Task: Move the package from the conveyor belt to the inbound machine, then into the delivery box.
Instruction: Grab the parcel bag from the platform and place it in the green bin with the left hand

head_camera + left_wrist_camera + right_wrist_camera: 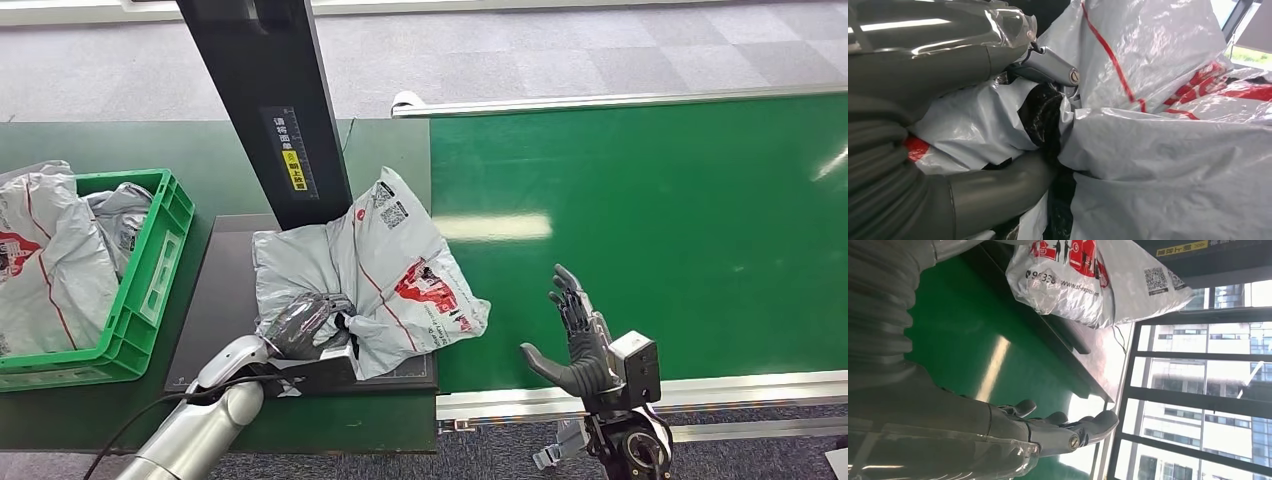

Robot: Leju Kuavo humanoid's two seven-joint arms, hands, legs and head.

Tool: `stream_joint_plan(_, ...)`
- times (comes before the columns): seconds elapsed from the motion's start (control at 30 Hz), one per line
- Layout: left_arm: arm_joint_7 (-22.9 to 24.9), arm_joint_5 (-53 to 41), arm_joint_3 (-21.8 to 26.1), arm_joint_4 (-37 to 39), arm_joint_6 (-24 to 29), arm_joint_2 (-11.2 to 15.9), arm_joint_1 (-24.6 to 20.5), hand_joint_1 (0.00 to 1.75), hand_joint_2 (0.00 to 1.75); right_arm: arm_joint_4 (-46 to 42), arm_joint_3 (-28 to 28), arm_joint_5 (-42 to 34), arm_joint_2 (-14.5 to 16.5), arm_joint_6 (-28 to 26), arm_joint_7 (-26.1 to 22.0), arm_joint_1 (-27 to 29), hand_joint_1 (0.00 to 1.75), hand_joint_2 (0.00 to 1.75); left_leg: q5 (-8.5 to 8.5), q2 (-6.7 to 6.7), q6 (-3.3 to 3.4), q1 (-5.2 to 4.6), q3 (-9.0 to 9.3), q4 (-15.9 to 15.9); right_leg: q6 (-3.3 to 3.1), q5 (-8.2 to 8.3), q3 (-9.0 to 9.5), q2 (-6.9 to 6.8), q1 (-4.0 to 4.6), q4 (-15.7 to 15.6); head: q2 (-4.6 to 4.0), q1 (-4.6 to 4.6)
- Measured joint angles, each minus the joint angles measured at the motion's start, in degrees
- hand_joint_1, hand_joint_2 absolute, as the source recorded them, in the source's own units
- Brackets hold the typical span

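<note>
Two hands: left hand gripping package, right hand spread, holding nothing.

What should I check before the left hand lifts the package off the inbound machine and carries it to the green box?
1. Left hand grips the package: ok, fingers bunch the film in the left wrist view.
2. Package fully on the dark platform: not ok, one corner overhangs toward the conveyor belt.
3. Right hand clear of the package: ok, open above the belt.
4. Room in the green box: cannot tell, bags already fill much of it.
5. Black post clear of the lift: not ok, it stands against the package.
</note>
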Motion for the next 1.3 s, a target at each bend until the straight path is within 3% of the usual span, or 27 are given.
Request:
stream_joint_plan(0.2, -1.0, 1.9, 0.0, 0.3, 0.1, -0.1, -0.4, 1.6, 1.75, 0.0, 0.0, -0.1, 0.0, -0.1, 0.2, -0.1, 0.0, 1.75, 0.0, 0.0, 0.0, 0.0, 0.01, 0.0, 0.0, 0.0, 0.0, 0.0, 0.0, 0.0, 0.0, 0.01)
stream_joint_plan(0.33, -1.9, 3.3, 0.0, 0.2, 0.5, -0.1, -0.4, 1.73, 1.75, 0.0, 0.0, -0.1, 0.0, -0.2, 0.2, -0.1, 0.0, 1.75, 0.0, 0.0, 0.0, 0.0, 0.0, 0.0, 0.0, 0.0, 0.0, 0.0, 0.0, 0.0, 0.0, 0.01)
stream_joint_plan(0.5, -6.9, 11.7, 1.6, -3.6, 2.7, -0.1, 1.3, 1.75, 1.75, -0.1, -0.1, -0.5, 0.0, -0.6, 0.2, 0.2, 0.0, 1.75, 0.0, 0.02, 0.0, 0.0, -0.03, 0.0, 0.0, 0.0, -0.05, 0.0, 0.0, 0.0, 0.0, 0.01)
stream_joint_plan(0.7, -9.1, 23.4, 8.7, -19.8, 4.4, 1.2, 5.1, 1.75, 1.75, -1.3, -0.6, -1.3, 0.0, -1.2, 0.1, 2.2, 0.0, 1.75, -0.02, 0.06, -0.02, 0.01, -0.1, 0.0, -0.01, -0.01, -0.13, 0.02, 0.01, 0.0, 0.0, 0.01)
stream_joint_plan(0.87, -7.9, 19.5, 18.2, -27.0, 11.9, 2.5, 6.8, 1.75, 1.75, -3.1, -1.4, -1.2, 0.3, -1.3, -0.3, 4.4, 0.0, 1.75, -0.02, 0.07, -0.03, 0.03, -0.11, 0.0, -0.02, -0.03, -0.15, 0.03, 0.03, 0.0, 0.0, 0.02)
stream_joint_plan(1.1, -1.2, 6.0, 31.7, -20.0, 22.5, 7.4, 1.7, 1.75, 1.75, -4.7, -1.8, -1.0, 0.9, -1.4, -0.3, 5.1, 0.0, 1.75, 0.05, 0.1, -0.07, 0.05, -0.06, 0.0, -0.04, -0.02, -0.13, 0.04, 0.05, 0.0, 0.0, 0.01)
stream_joint_plan(1.3, 0.8, -1.2, 38.2, -7.6, 25.6, 13.0, -4.6, 1.75, 1.75, -4.9, -1.9, -1.0, 1.1, -1.2, -0.3, 4.9, 0.0, 1.75, 0.06, 0.15, -0.08, 0.04, -0.1, 0.0, -0.04, -0.02, -0.16, 0.06, 0.04, 0.0, 0.0, 0.01)
